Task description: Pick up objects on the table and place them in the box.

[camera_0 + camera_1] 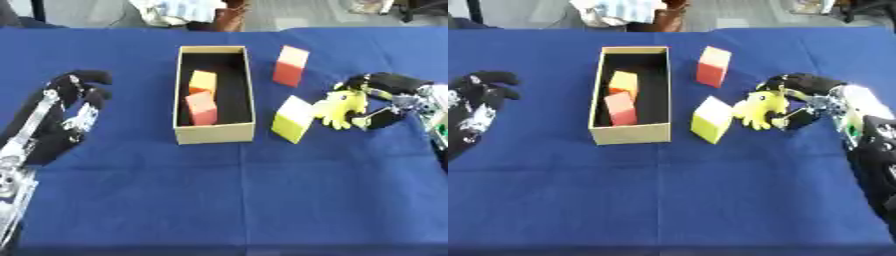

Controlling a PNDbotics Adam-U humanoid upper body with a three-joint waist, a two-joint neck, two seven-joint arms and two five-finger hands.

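While box (214, 134) holds two blocks (201, 100), right robot hand (802, 100) grips yellow toy (759, 107); left robot hand (66, 107) relaxed.

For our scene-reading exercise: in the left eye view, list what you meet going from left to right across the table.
Left hand → cardboard box holding two blocks → yellow block → yellow toy → right hand, fingers curled round the toy. The red block overlaps in order, so it is omitted.

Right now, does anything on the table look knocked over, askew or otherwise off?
Nothing looks spilled or damaged. The box sits upright with two blocks inside. The yellow block and red block outside it stand tilted, not square to the box. The right hand curls around a yellow toy.
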